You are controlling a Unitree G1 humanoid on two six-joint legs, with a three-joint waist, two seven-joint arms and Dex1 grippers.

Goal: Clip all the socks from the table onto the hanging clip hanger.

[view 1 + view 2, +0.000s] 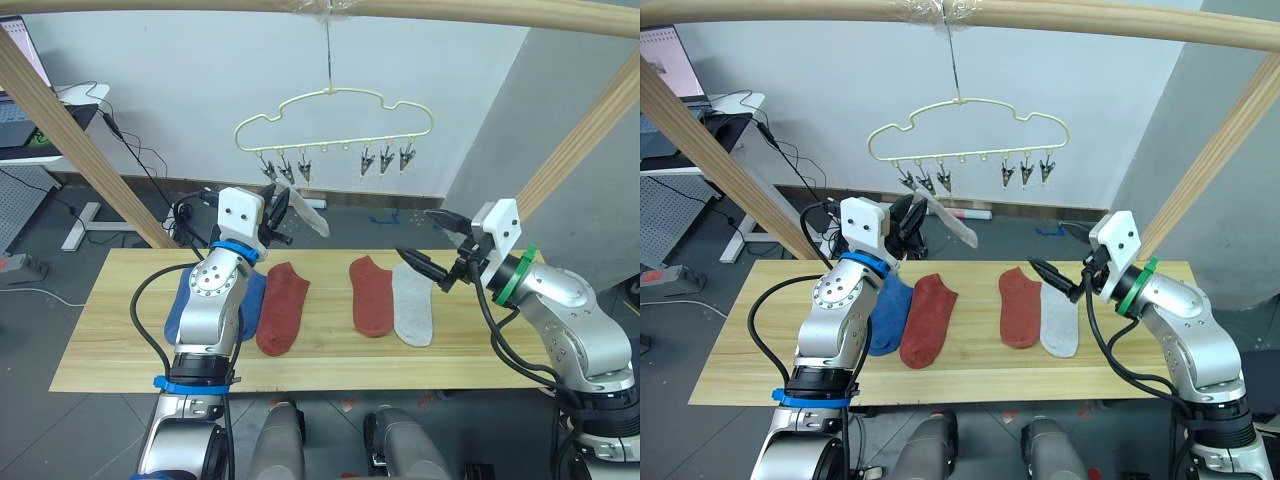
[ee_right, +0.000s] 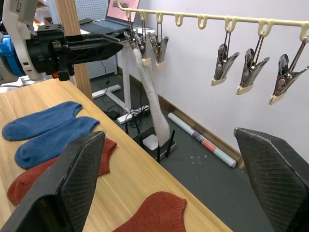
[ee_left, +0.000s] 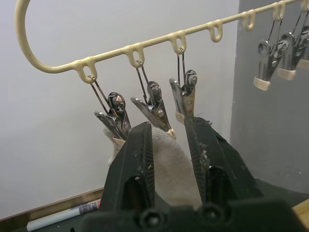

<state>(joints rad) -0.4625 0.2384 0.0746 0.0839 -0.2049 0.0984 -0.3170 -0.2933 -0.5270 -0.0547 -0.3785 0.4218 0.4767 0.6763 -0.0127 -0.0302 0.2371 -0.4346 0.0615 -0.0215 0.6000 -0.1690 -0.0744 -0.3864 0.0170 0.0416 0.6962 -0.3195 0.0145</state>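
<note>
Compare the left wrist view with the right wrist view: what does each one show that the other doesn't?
The left wrist view adds a close look up at three clips, with the light grey sock just beneath them. The right wrist view adds the table, two blue socks, rust-red socks, the left pincer seen from the side, and the light grey sock's whole length hanging down. Shared: the clip hanger, its clips and that sock.
</note>
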